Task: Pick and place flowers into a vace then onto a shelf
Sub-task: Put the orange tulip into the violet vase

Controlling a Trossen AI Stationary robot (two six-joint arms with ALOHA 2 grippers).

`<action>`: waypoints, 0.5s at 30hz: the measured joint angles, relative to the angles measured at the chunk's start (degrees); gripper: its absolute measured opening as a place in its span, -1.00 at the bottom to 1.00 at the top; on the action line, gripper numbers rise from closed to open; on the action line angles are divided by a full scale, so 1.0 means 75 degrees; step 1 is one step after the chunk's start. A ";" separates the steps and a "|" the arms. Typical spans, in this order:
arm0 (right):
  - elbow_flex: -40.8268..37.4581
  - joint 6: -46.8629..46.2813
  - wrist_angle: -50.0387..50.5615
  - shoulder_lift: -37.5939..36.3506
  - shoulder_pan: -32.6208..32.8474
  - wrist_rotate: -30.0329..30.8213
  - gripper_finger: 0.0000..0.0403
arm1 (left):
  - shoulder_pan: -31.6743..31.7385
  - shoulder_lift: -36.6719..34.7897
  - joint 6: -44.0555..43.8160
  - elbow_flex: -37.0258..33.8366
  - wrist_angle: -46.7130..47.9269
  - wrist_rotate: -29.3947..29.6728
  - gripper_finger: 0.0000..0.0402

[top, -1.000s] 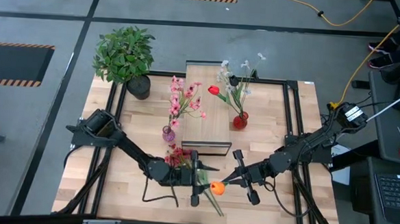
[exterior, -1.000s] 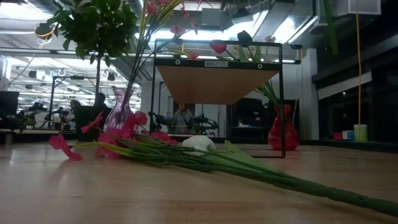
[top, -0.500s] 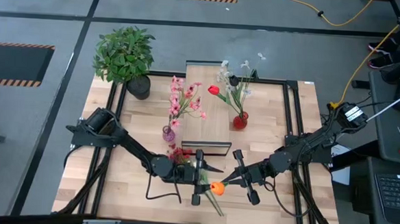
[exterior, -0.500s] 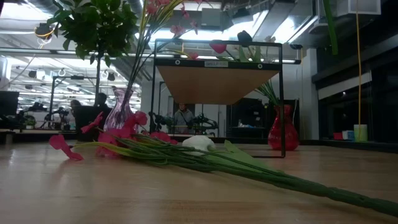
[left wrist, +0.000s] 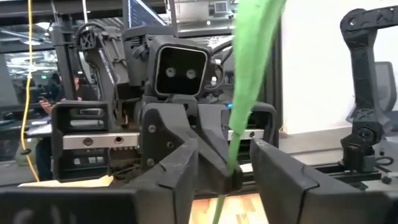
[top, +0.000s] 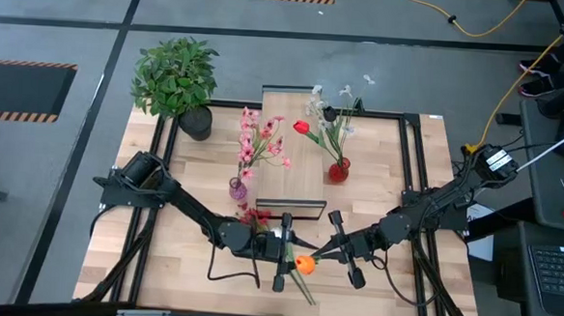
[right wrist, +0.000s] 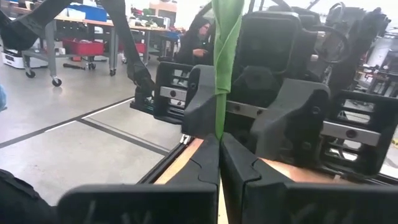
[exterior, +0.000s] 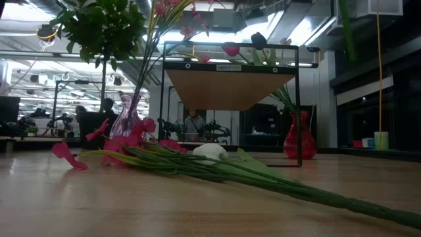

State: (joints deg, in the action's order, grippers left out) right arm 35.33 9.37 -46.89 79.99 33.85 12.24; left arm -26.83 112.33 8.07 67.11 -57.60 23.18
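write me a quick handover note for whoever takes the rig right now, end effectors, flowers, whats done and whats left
Right end effector: shut on the orange flower, stem pinched between its fingers, above the table's near middle.
Left end effector: open, fingers either side of that same stem, facing the right one.
Loose flowers: lying on the table in front of the shelf.
Done: red vase with stems on the table beside the shelf; purple vase with pink stems on the table beside the shelf.
Left: the orange flower, the loose stems, then the purple vase onto the shelf.
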 joint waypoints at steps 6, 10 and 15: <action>0.0000 0.0008 0.0001 0.0000 -0.0006 0.0016 -1.00 | 0.0000 0.0000 0.0138 0.0000 -0.0003 -0.0047 -0.61; 0.0000 0.0015 0.0039 0.0000 -0.0006 -0.0006 -1.00 | -0.0017 0.0000 0.0413 0.0003 -0.0028 -0.0040 -0.83; -0.0003 -0.0015 0.0041 0.0000 -0.0006 -0.0002 -1.00 | -0.0017 0.0000 0.0423 0.0003 -0.0021 -0.0032 -0.97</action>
State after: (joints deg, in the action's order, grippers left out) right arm 35.31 9.25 -46.59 79.99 33.80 12.23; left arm -26.96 112.33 11.25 67.13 -57.76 22.94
